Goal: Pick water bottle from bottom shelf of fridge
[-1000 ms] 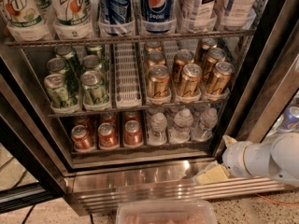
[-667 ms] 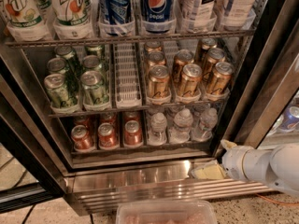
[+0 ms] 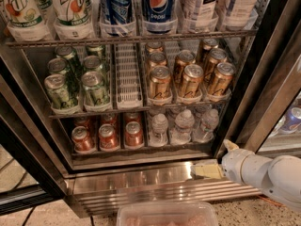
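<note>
Water bottle point(image 3: 184, 124): one of three, right lanes of bottom shelf point(image 3: 141, 149), untouched. Gripper point(image 3: 207, 171): near right, at base of fridge point(image 3: 141, 185), below that shelf; open. Change: arm point(image 3: 268, 171) sank slightly; judged still approaching, must rise before reaching in.

Floor point(image 3: 51, 215): pale speckled stone finish, seen along the lower edge and in the lower left corner. Dark cables point(image 3: 10, 166) cross it at the left edge. A translucent plastic tub point(image 3: 167, 214) sits at the centre of the lower edge; its contents cannot be made out. At the right edge, a neighbouring glass panel point(image 3: 282, 135) shows a blue can point(image 3: 292, 119) behind it. Lighting is warm and dim at floor level. No walls or windows are visible. The gripper point(image 3: 207, 171) sits low on the right, above the floor.
</note>
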Robot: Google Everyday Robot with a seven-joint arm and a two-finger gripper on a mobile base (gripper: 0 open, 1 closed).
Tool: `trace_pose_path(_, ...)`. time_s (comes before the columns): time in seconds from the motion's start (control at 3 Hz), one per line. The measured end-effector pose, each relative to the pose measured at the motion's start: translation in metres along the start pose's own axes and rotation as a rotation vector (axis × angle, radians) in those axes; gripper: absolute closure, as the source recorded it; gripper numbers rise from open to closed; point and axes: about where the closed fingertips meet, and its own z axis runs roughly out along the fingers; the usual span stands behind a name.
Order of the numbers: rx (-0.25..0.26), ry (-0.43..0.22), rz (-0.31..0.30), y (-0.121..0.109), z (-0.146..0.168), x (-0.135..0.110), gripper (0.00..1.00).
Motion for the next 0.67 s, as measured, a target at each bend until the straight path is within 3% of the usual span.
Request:
trace_pose_path(0.33, 0.026, -0.039, 0.003, -0.0065, 0.0008, -0.0043, 0.17)
trace_pose_path(0.67, 0.026, -0.039, 0.003, -0.0067, -0.0012, -0.0069, 0.16)
